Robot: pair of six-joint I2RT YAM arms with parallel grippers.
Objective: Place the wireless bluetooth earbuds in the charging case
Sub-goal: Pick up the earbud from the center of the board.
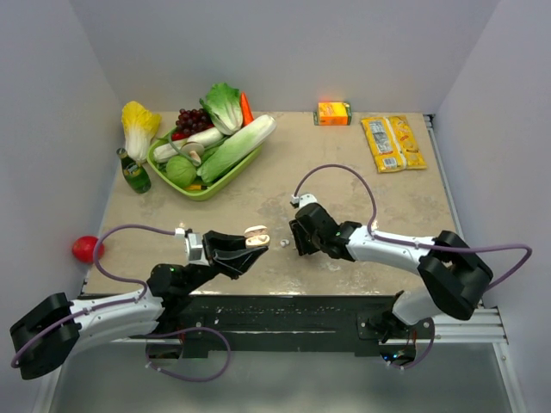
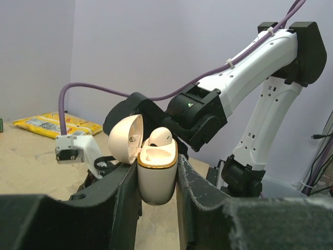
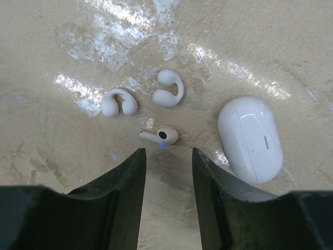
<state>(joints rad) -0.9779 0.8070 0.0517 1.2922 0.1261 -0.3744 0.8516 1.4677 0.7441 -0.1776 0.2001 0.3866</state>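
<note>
My left gripper is shut on the cream-white charging case and holds it upright above the table, lid open. One white earbud sits in the case's far socket; the near socket is empty. The case also shows in the top view. A second white earbud with a short stem lies on the table just ahead of my right gripper, which is open and empty, low over the table. In the top view the right gripper is just right of a small white speck on the table.
Two white C-shaped ear clips and a closed white pebble case lie by the loose earbud. A green tray of vegetables, a green bottle, an orange carton and a yellow packet are at the back.
</note>
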